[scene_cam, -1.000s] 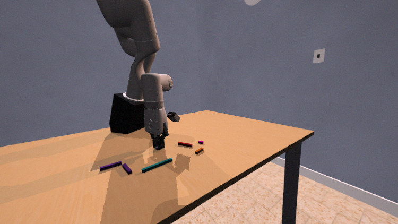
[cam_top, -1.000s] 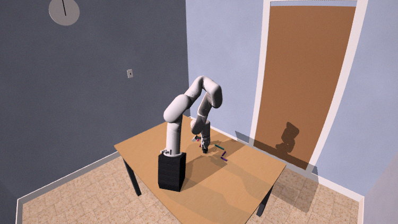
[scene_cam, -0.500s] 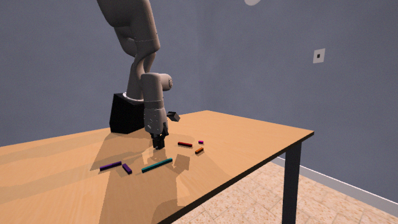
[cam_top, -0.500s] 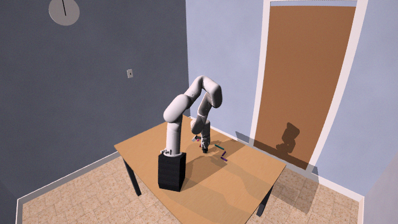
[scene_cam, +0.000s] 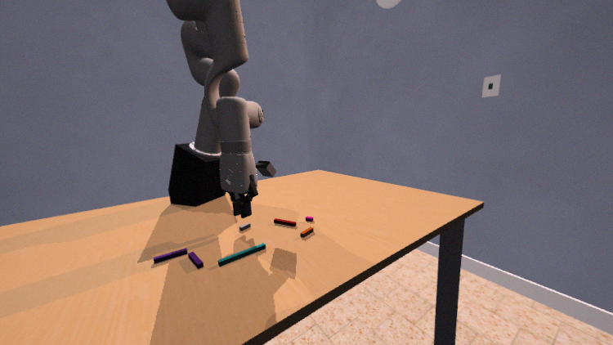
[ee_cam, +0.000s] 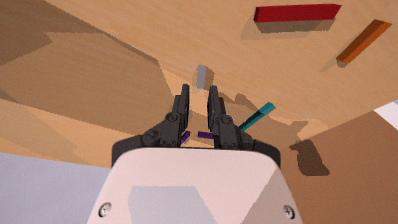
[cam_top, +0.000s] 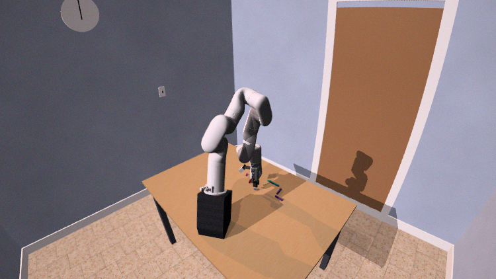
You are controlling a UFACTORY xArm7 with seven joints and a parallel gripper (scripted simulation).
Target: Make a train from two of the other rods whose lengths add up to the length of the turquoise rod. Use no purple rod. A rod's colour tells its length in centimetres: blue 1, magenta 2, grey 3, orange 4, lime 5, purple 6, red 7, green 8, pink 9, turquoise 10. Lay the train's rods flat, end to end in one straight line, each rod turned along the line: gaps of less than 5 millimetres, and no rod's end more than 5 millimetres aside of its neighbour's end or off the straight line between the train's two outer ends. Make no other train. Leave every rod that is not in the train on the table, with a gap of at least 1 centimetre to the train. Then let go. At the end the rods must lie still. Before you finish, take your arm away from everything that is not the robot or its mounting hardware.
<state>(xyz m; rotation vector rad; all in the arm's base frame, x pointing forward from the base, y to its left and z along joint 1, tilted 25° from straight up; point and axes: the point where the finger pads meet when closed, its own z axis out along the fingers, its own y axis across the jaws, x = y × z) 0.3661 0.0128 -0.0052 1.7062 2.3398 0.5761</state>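
Observation:
My gripper (cam_top: 255, 186) (scene_cam: 242, 215) (ee_cam: 199, 94) is partly open and empty, low over the grey rod. The grey rod (cam_top: 256, 189) (scene_cam: 244, 226) (ee_cam: 201, 76) lies on the table just below the fingertips. The red rod (cam_top: 249, 180) (scene_cam: 284, 221) (ee_cam: 295, 13) lies apart from it, turned another way. The orange rod (scene_cam: 306, 231) (ee_cam: 363, 42) lies slanted near the red one, not touching. The turquoise rod (cam_top: 273, 182) (scene_cam: 242, 254) (ee_cam: 257, 116) lies apart; fingers partly hide it in the wrist view.
The small magenta rod (cam_top: 246, 174) (scene_cam: 309, 218) lies beyond the red rod. Two purple rods, one slanted (scene_cam: 195, 259) and one longer-looking (scene_cam: 170, 255), lie close together beside the turquoise rod. The robot's black base (cam_top: 213, 215) (scene_cam: 194, 180) stands on the table (cam_top: 180, 187) (scene_cam: 386, 214).

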